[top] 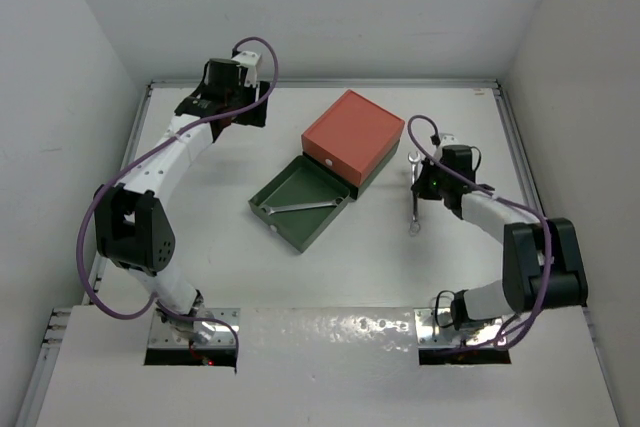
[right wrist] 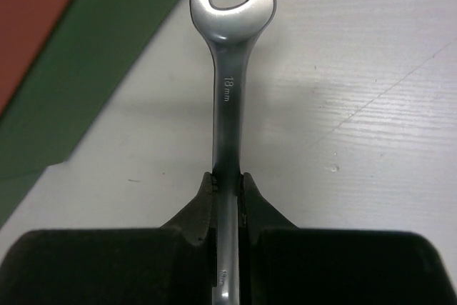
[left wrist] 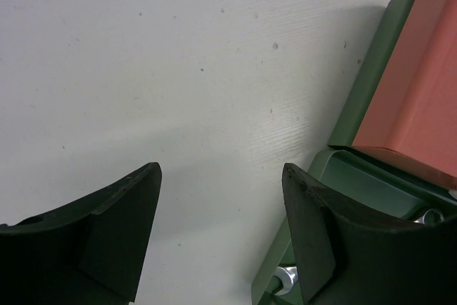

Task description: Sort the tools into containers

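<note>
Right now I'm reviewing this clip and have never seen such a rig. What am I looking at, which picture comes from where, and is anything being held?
You see two robot arms bolted at the near edge of a white table. The wide picture comes from a fixed camera above and behind them; the other two come from a small camera on each wrist.

On the table is an open green box with one wrench lying inside. An orange box sits on the green one's far part.

The right claw is shut on a second wrench, gripping its shaft; the open-ended head points away from the wrist camera. In the wide view this wrench is just right of the boxes.

The left claw is open and empty, over bare table beside the boxes.
</note>
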Controlling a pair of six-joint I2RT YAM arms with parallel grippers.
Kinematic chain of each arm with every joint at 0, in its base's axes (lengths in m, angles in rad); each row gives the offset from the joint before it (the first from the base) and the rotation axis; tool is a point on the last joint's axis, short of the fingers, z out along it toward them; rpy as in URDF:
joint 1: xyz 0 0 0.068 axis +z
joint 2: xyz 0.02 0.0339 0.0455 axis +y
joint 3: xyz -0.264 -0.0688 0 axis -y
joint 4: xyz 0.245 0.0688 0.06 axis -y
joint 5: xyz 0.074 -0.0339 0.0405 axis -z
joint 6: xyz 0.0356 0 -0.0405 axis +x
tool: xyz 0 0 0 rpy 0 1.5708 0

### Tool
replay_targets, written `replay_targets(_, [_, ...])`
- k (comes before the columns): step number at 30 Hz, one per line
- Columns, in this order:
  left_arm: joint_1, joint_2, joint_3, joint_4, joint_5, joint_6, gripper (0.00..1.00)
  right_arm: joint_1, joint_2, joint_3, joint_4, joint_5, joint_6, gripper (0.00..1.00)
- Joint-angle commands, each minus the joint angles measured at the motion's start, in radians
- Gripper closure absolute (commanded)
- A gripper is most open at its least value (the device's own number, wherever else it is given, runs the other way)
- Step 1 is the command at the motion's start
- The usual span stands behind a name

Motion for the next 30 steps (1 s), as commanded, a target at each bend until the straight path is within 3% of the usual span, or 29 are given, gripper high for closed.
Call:
replay_targets(1, [0.011,-0.036,0.004,0.039,-0.01,0.005,0.34,-0.001,-0.123,0.012,0.113,-0.043,-0.015,1.0])
replay_targets(8, [0.016,-0.021,0.013,0.042,-0.011,0.007,0.34,0.039,-0.268,0.149,0.039,-0.057,-0.107,1.0])
replay_targets(12, [0.016,-0.016,0.018,0.042,-0.013,0.007,0.34,0.14,-0.27,0.231,0.02,-0.034,-0.127,1.0])
replay_targets(16, [0.016,-0.021,0.007,0.042,-0.019,0.008,0.34,0.325,-0.213,0.309,0.082,-0.046,-0.129,1.0])
replay_targets(21, [0.017,-0.03,0.0,0.048,-0.034,0.014,0.34,0.52,0.003,0.445,0.128,-0.092,-0.228,1.0])
replay_targets(30, [0.066,-0.055,-0.04,0.06,-0.039,0.013,0.33,0.625,0.244,0.562,0.142,-0.241,-0.383,1.0])
